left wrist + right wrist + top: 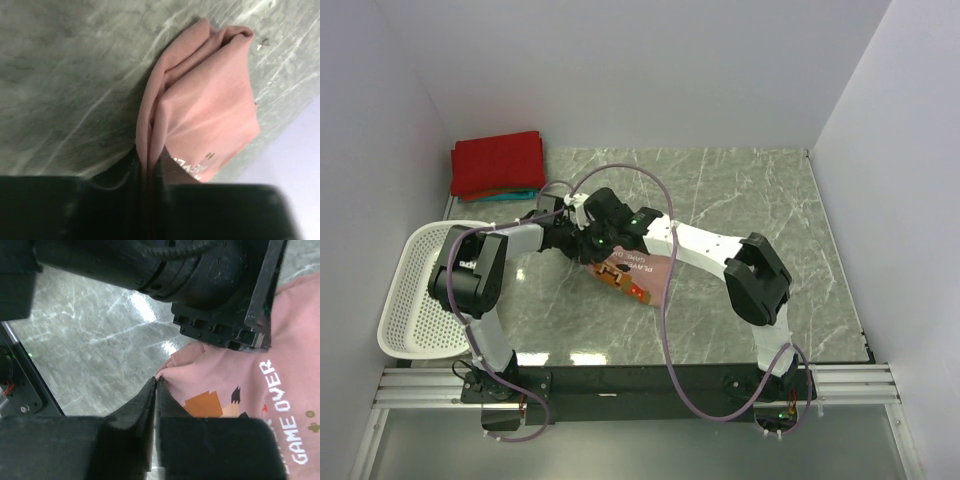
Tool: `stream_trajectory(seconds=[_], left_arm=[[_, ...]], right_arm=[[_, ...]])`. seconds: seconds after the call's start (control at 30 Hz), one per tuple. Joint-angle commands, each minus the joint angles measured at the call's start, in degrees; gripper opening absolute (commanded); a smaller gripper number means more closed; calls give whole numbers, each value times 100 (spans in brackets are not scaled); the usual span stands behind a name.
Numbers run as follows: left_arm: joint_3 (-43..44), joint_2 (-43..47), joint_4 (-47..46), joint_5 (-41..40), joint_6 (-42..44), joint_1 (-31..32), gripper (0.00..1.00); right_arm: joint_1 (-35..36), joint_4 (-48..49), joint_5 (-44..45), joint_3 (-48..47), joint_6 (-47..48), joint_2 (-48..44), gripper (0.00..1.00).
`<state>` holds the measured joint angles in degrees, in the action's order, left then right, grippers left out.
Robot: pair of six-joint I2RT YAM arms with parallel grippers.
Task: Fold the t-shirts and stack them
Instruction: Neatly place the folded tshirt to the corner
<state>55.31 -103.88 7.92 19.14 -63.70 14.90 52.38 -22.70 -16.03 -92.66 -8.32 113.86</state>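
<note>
Pink and bunched, the printed t-shirt [650,272] sits mid-tabletop beneath both arms, one fold clamped in the left end effector [149,172] and running straight out ahead of its tips, an edge beside the lettering [282,425] pinched tight in the right end effector [156,385]. With the two grips this close together, I judge the coming move needs them drawn apart along the shirt's length; the folded red t-shirt [498,162] lies well off beyond the left end effector, the nearer arm to it

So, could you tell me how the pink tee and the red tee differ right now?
The pink tee is bunched mid-table; the red tee lies folded in the far left corner. The pink tee is pinched in both arms' jaws; the red tee is untouched. Both are soft cloth.
</note>
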Motion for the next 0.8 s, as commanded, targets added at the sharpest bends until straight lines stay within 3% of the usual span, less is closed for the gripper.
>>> stream_trajectory(seconds=[0.0,0.07,0.1,0.2,0.57,0.77], left_arm=[[331,-45,271,-401,479,40,8],[568,-106,306,-585,849,40,0],[664,-133,419,-813,1199,40,0],[1060,-326,621,-1200,1972,31,0],[3353,-1424,1211,-2087,4102,-153,0],[4795,-1961,1308,-1704,4884,-601,0]], right_arm=[[36,134,-14,-384,-3,-13,31],[-78,143,-128,-279,-82,-170,49],[-140,160,-172,-209,-126,-241,68],[-430,99,-251,28,-82,-557,84],[-1836,-700,-260,890,497,-1586,88],[-2162,-727,-225,1329,559,-1903,88]])
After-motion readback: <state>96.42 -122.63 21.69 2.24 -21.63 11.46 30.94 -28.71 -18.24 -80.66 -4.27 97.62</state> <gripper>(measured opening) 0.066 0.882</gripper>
